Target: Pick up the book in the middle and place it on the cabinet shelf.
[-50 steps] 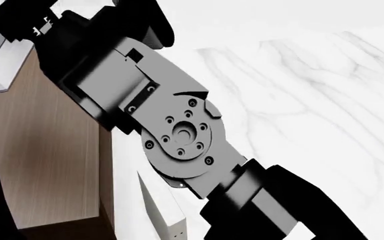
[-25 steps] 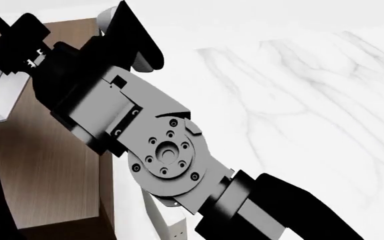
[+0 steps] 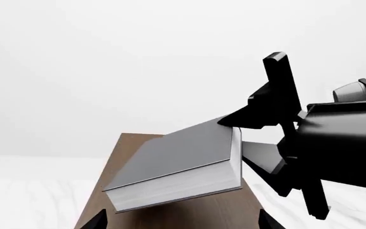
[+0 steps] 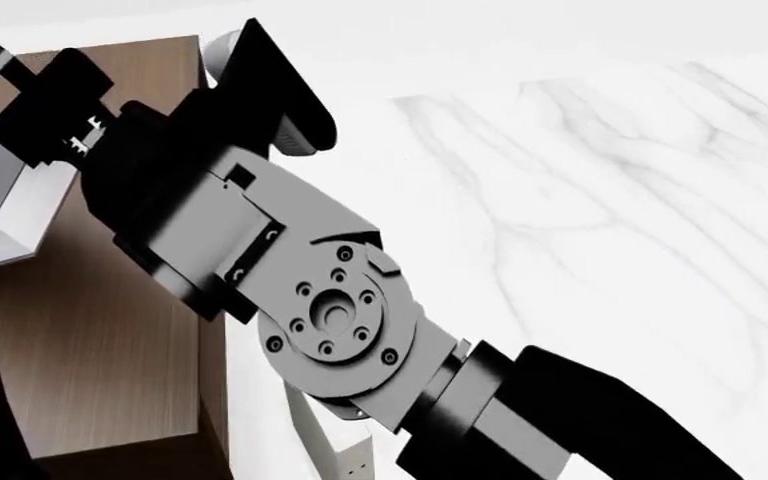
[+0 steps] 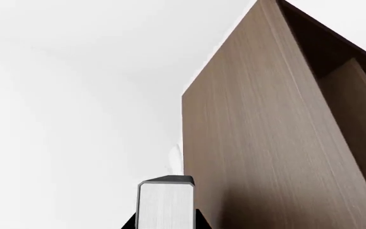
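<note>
The right hand (image 3: pixel 249 138) is clamped on the book (image 3: pixel 177 164), with one finger (image 3: pixel 247 117) over the grey cover and the other under it, gripping the edge where the white pages meet the cover. The book is tilted and held over the lighter wood-grain top of the cabinet (image 3: pixel 126 143). Its low corner comes close to that top, but whether the two touch cannot be told.

In the head view the right arm (image 4: pixel 331 320) crosses the picture from about 5 o'clock up towards 10 o'clock. The right hand sits near the upper left corner, and the book pokes out beside it at about 9 to 10 o'clock as a grey face with a white bevelled page edge. The brown cabinet top fills the left part of this view, from about 7 o'clock up to 11 o'clock. To its right lies the white marble tabletop (image 4: pixel 598 200), covering everything from 1 o'clock round to 4 o'clock. A pale book (image 4: pixel 344 455) peeks out at about 6 o'clock, just beside the cabinet's edge and partly hidden under the arm.

The right wrist view shows the grey book end-on, with the cabinet's dark brown side rising just beside it.

The left hand (image 3: pixel 181 224) holds nothing. Its two fingertips (image 3: pixel 100 222) stand well apart at the near edge of the cabinet top, below the held book.
</note>
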You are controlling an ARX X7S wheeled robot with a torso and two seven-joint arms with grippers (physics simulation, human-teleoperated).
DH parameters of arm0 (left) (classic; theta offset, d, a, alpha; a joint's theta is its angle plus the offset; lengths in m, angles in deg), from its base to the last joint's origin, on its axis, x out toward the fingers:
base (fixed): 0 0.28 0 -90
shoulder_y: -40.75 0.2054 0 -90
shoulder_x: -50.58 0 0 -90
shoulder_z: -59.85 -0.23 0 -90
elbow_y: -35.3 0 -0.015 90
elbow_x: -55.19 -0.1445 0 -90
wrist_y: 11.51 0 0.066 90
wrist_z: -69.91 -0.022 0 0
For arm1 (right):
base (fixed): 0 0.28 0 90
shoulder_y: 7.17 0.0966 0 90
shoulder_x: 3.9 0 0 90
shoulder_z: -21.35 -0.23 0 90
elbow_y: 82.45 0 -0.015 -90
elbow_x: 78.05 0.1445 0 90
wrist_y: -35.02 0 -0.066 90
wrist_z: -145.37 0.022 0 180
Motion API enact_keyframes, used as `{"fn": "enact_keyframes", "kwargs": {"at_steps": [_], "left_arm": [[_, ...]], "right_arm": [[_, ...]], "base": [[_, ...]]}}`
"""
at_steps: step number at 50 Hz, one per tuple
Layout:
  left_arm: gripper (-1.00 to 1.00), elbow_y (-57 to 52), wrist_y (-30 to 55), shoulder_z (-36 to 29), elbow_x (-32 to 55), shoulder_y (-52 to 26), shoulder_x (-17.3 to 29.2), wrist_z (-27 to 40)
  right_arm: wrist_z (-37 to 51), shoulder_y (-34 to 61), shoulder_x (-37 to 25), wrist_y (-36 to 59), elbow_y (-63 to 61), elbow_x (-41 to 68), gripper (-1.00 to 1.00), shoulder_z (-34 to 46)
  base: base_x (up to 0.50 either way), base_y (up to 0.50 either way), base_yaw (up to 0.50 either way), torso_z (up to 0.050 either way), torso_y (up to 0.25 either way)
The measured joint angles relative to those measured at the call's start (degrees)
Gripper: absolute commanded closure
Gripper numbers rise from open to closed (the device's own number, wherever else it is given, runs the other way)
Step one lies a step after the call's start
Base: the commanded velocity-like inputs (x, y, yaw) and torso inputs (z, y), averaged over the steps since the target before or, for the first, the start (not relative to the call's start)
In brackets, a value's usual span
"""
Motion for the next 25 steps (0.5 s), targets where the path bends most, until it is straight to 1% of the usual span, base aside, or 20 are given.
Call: {"fn": "enact_keyframes", "kwargs": {"at_steps": [25], "left_arm": [[-1.0,0.04,-0.57,0.37,0.07,0.3,0.38,0.02]], "right_arm": [[-2.36,-0.74,-0.25,-0.16,1.72,-0.72,1.0,2.16]], "base": [[0.0,0.0,0.0,0.0,0.001]]}}
